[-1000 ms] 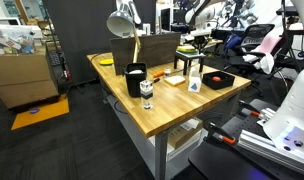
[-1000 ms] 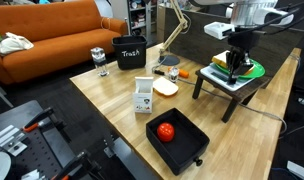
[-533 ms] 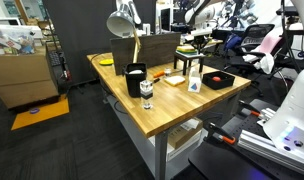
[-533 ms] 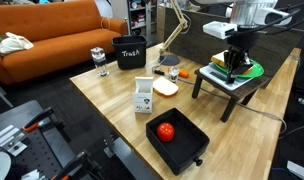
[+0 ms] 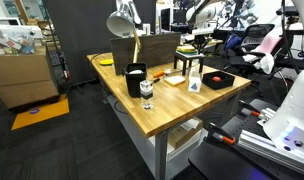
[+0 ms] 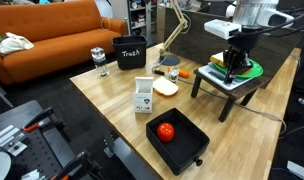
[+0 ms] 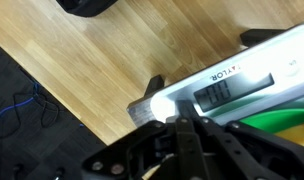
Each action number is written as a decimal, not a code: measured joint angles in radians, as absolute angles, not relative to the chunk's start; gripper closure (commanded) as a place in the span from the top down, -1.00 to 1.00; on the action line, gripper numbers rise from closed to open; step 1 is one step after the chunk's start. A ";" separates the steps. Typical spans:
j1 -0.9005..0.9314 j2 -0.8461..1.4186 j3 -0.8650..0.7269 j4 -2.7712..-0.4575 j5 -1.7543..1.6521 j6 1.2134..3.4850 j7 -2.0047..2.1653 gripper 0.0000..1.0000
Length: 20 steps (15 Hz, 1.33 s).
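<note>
A wooden worktop (image 6: 102, 95) is shown with a small black stand (image 6: 227, 88) near its far end, and the robot arm is lowered over that stand. The tool (image 6: 232, 64) is seen with its fingers pressed together; nothing can be made out between them. Compared with a second ago, very little has changed: the fingers have stayed together, the tool has only crept a little sideways above the stand, and the stand, with the things on it, has shifted slightly. From this it is judged that the work is at a slow, close-contact stage and that no object is being carried. In the wrist view the tool (image 7: 180, 122) is seen from above, with its tips at the near corner of a white flat device (image 7: 227, 88) bearing a printed label. Whether the tips touch that corner or sit just above it cannot be told. The device lies on the stand, directly under and ahead of the tool, with a green plate (image 6: 251, 70) on top of it. Elsewhere on the worktop, well apart from the tool, are a black bin (image 6: 129, 52), a white box (image 6: 143, 97) and a black tray (image 6: 192, 150) holding a red ball (image 6: 165, 131).
</note>
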<state>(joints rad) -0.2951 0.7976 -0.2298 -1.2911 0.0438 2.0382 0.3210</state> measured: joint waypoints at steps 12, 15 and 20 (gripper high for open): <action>-0.291 0.769 -0.234 -1.322 0.010 2.045 0.304 -1.00; -0.285 0.737 -0.234 -1.353 -0.011 2.047 0.295 -1.00; -0.264 0.686 -0.234 -1.396 -0.038 2.049 0.294 -1.00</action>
